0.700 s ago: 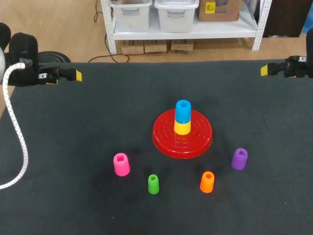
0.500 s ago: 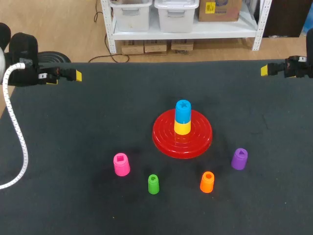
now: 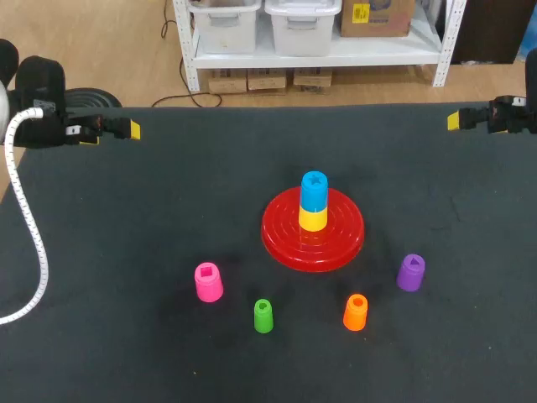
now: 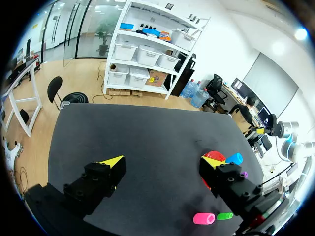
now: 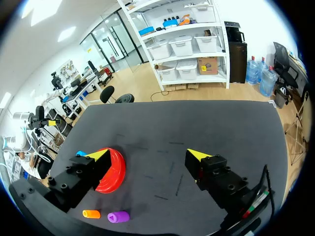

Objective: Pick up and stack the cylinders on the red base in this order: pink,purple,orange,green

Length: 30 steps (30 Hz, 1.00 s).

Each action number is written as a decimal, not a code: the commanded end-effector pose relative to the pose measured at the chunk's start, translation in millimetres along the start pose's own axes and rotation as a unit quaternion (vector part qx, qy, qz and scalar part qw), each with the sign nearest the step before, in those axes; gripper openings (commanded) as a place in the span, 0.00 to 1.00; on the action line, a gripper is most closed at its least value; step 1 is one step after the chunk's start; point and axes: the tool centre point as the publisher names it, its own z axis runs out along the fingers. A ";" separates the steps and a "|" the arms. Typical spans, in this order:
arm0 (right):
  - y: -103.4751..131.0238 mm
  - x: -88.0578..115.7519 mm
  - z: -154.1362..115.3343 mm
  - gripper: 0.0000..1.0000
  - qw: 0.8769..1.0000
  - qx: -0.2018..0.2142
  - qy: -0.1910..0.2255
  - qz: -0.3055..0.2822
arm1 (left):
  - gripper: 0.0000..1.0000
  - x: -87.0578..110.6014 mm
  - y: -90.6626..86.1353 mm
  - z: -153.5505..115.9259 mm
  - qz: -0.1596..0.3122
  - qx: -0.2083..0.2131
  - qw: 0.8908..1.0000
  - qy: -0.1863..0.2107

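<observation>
Pink cylinder (image 3: 208,282) stands upright on the table (image 3: 126,218), well apart from the red base (image 3: 281,243). The green cylinder (image 3: 263,316) is near it, and the orange cylinder (image 3: 356,311) and purple cylinder (image 3: 411,273) stand further toward my right. All 4 look like small hollow plastic pieces: light, stiff and smooth-walled, so likely a little slippery. A hold across the pink one's round wall, about mid-height, should keep it square and leave its shaped top hole free. The base carries a yellow cylinder (image 3: 313,219) with a blue cylinder (image 3: 315,191) on top, so anything added sits high and could be knocked.

Left gripper (image 4: 162,161) and right gripper (image 5: 147,154) hang by the table's far corners, each with fingers spread wide and nothing between them.

Any post inside the stack is hidden by yellow and blue. Green's hole is too small to read, perhaps round. Orange does not show in the left wrist view, nor pink and green in the right.
</observation>
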 end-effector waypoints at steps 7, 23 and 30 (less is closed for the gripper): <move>0.5 0.0 -0.4 1.00 1.000 0.001 0.000 0.000 | 1.00 0.8 -11.3 1.0 0.071 -0.006 0.997 0.002; 0.5 0.0 -0.4 1.00 1.000 0.001 0.000 0.000 | 1.00 6.7 25.2 2.3 0.245 -0.049 0.967 0.052; 0.5 0.0 -0.4 1.00 1.000 0.001 0.000 0.000 | 1.00 6.7 25.2 2.3 0.245 -0.049 0.967 0.052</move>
